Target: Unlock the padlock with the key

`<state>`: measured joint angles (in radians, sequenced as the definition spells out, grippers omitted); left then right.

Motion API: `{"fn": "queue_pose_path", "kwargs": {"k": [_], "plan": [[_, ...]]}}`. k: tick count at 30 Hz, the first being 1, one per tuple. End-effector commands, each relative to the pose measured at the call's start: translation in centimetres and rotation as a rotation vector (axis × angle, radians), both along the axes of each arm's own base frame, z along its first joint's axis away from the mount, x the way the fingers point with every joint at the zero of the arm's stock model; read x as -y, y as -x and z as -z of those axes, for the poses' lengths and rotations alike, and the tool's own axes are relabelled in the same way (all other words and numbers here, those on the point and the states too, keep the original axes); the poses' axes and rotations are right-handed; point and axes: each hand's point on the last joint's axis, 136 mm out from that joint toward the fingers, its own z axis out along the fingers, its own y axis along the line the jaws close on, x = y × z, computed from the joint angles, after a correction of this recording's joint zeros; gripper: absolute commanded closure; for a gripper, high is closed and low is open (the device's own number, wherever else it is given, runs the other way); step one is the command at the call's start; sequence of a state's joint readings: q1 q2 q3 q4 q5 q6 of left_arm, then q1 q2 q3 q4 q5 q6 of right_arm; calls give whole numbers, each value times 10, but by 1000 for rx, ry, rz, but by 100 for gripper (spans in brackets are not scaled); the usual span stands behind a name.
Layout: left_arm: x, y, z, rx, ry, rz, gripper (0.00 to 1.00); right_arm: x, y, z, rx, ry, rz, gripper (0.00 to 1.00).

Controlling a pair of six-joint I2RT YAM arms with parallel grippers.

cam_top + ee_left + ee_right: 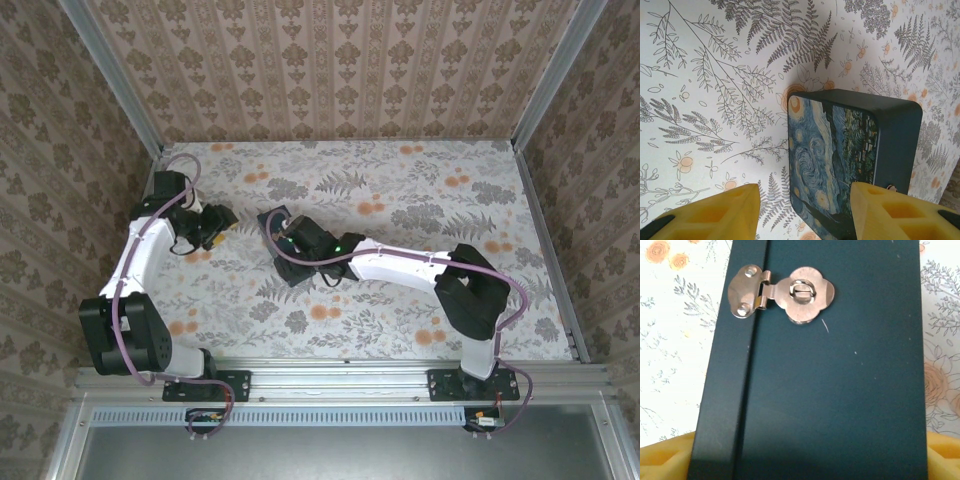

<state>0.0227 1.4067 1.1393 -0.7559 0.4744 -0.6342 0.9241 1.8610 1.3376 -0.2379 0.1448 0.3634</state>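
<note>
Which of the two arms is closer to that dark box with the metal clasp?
Right. The right fingers sit on either side of the box, close against its clasp side. The left fingers stand apart from it, pointed at its painted face.

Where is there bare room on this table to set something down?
The widest bare patch is the table's far right, between the right arm and the back wall. A smaller one lies along the near edge, between it and the left arm. Left of centre is crowded: box between the right fingers, left fingers close by.
</note>
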Motion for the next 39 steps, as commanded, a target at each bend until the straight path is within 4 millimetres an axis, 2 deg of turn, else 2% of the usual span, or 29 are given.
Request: {"fn": "queue_pose_path", "kwargs": {"k": [1, 6, 8, 13, 19, 24, 25, 31, 34, 36, 37, 38, 39], "plan": [[-1, 4, -13, 47, 4, 13, 49, 6, -5, -7, -61, -167, 84, 19], [2, 7, -27, 80, 11, 24, 49, 28, -20, -4, -210, -549, 227, 22], [3, 7, -30, 89, 16, 26, 49, 29, -23, -4, -269, -662, 248, 22], [7, 6, -35, 99, 34, 25, 49, 15, -24, 4, -395, -861, 261, 18], [11, 5, -40, 110, 40, 26, 49, -2, -29, 37, -488, -927, 273, 15], [11, 7, -43, 113, 33, 32, 49, 1, -33, 46, -443, -806, 264, 7], [11, 7, -43, 115, 31, 33, 49, 4, -32, 46, -426, -760, 256, 2], [5, 6, -48, 131, 21, 32, 49, 44, -18, 48, -336, -320, 181, 0], [-1, -2, -56, 157, 3, 29, 49, 64, -16, 31, -267, -170, 129, 0], [-4, -9, -59, 183, -45, 56, 48, 76, -18, 8, -192, -124, 92, 0], [-5, -12, -59, 196, -81, 74, 43, 81, -18, -4, -143, -111, 67, 0], [-9, -16, -55, 201, -155, 87, 32, 87, -19, -19, -72, -95, 36, 0], [-19, -17, -49, 185, -257, 79, 4, 95, -20, -35, 21, -76, 1, 0]]}}
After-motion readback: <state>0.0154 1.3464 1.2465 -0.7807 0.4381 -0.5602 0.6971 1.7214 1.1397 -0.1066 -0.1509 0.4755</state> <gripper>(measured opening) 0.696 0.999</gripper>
